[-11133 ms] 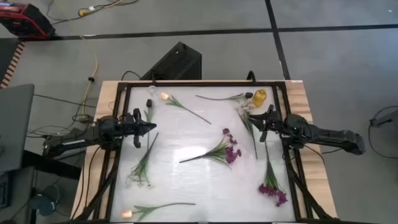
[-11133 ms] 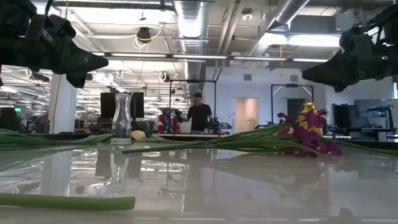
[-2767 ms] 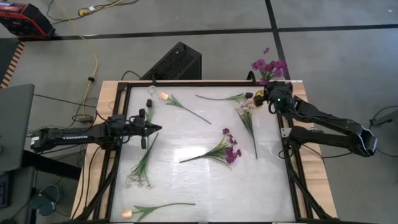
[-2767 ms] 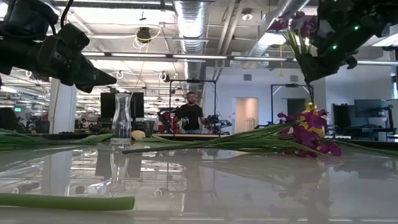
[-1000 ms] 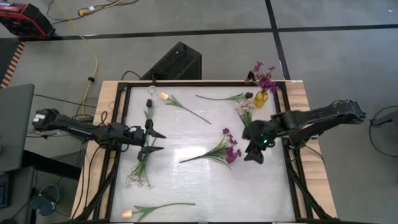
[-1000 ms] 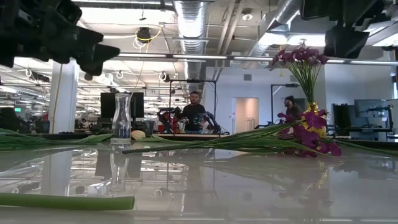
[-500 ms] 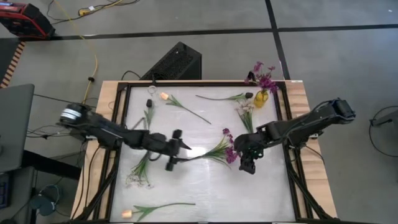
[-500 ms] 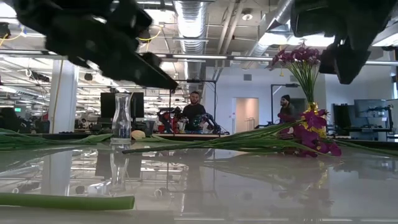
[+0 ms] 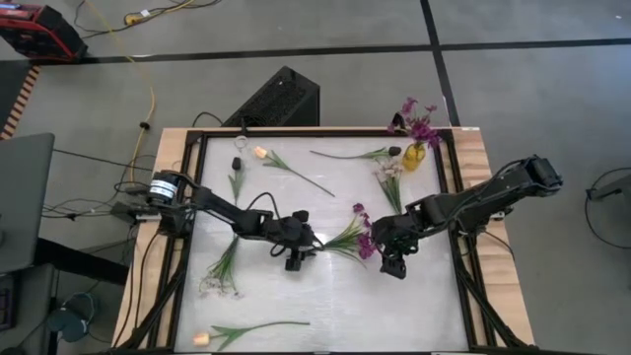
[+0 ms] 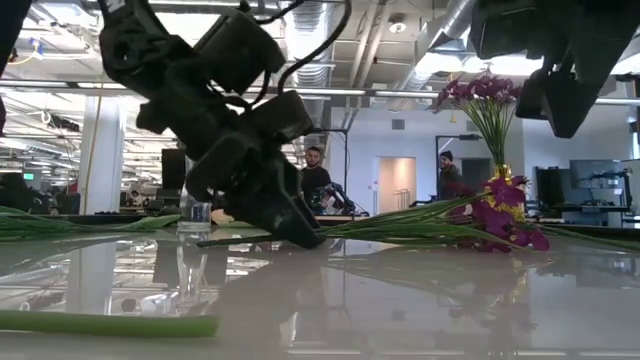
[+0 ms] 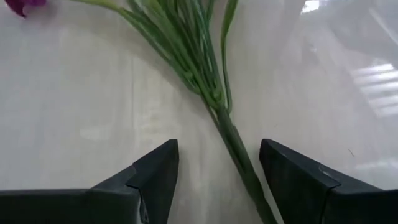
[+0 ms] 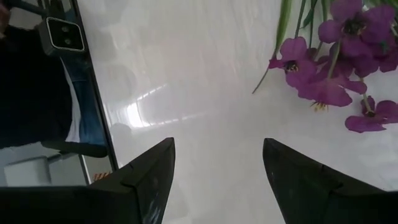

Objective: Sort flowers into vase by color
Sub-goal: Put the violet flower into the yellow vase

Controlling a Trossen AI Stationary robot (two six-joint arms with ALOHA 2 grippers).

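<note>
Left claw (image 11: 217, 165) wide, stem (image 11: 233, 134) between fingers, nearer one. Right claw (image 12: 217, 168) wide, beside purple blooms (image 12: 339, 68). Perhaps off-centre: could nudge stem aside, or both tug.

High view is looking straight down; low view is looking level (tabletop height); both are sharing the purple sprig (image 9: 353, 238) (image 10: 497, 220).

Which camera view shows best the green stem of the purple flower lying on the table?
The left wrist view: the green stem lies between the open left gripper fingers. The high view shows it small, the low view edge-on, the right wrist view only blossoms.
</note>
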